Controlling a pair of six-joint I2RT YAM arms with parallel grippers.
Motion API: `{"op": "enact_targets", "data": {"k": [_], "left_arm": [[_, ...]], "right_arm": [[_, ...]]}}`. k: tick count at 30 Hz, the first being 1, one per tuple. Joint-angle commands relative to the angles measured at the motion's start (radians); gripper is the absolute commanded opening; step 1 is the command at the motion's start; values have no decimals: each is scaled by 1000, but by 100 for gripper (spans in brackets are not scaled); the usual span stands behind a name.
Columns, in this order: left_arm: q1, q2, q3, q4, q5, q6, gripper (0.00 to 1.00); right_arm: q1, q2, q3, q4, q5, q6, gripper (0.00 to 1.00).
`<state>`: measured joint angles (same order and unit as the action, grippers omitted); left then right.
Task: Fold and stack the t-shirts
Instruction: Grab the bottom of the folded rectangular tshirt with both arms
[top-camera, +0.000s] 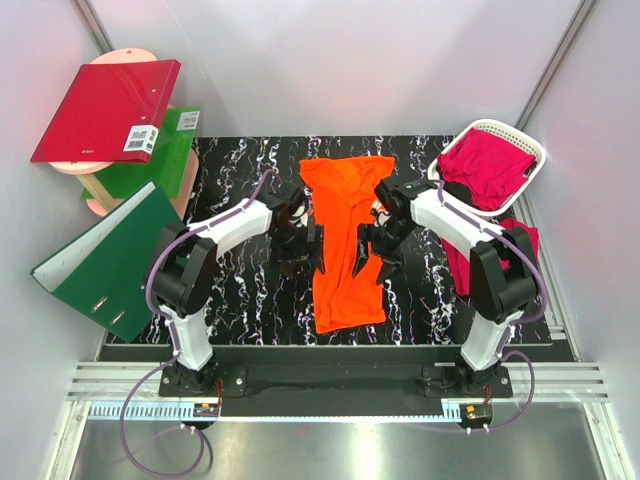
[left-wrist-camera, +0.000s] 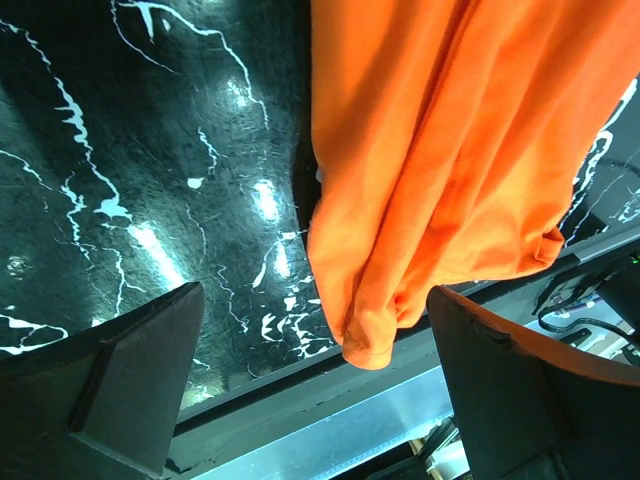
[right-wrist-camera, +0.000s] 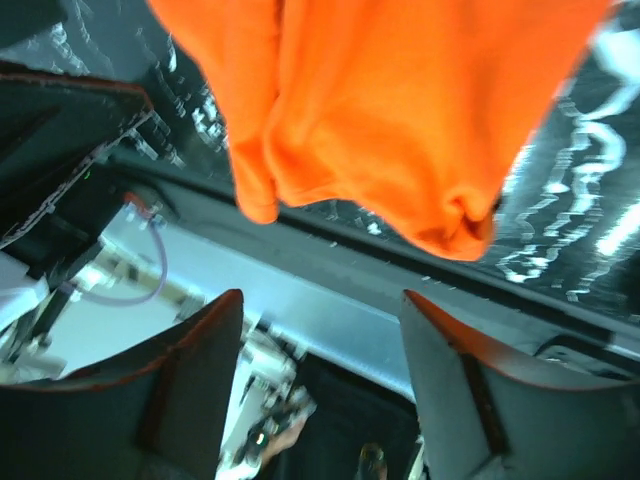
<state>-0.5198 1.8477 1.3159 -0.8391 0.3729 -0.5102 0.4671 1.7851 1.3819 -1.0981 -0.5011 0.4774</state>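
Black marbled bench (top-camera: 235, 165) fills the middle of a white-walled booth, with both arms bolted at its near edge. Down the centre lies the orange t-shirt (top-camera: 345, 245), a long strip running from the far side toward the near edge. It is wider at the far end and rumpled along its length.

The left end effector (top-camera: 298, 240) sits at the shirt's left edge and the right end effector (top-camera: 382, 245) at its right edge, facing each other across the cloth. In the left wrist view the dark fingers (left-wrist-camera: 130, 380) stand wide apart with nothing between them. A bunched corner of orange cloth lies just beyond them, over the bench's near edge. The right wrist view shows its fingers (right-wrist-camera: 190, 380) parted too and gripping nothing, with the orange hem ahead of them. That view is blurred.

At the far right corner a white lattice basket (top-camera: 512, 128) holds a magenta-pink t-shirt (top-camera: 490, 165). Another pink t-shirt (top-camera: 524, 238) lies crumpled on the bench beside the right arm, partly hidden by it.

On the left, a red ring binder (top-camera: 105, 110) rests tilted on a pale pink stand (top-camera: 100, 195), with a green binder (top-camera: 165, 150) under it. A second green binder (top-camera: 105, 260) leans open beside the left arm.
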Motion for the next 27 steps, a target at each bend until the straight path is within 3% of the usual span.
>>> {"op": "enact_targets", "data": {"k": [1,5,9,13,18,27], "left_arm": [[14,2,37,-14,17,19,99],[38,-11,28,-31,-17,16,99],[140,-59,43,-60,-126,1,99],[242,-119,100,-80,-242,7,99],[368,-142,180,-97,-229,36,99],[420,-113,180,-120,-203,65,99]], "right_arm": [[39,69,16,-8,-166,-13,68],[71,91,46,-5,-209,-4,66],[126,118,92,-5,-217,13,61],[200,129,108,-8,-215,35,51],[300,123,76,-8,-174,66,25],[416,154,43,15,-74,122,30]]}}
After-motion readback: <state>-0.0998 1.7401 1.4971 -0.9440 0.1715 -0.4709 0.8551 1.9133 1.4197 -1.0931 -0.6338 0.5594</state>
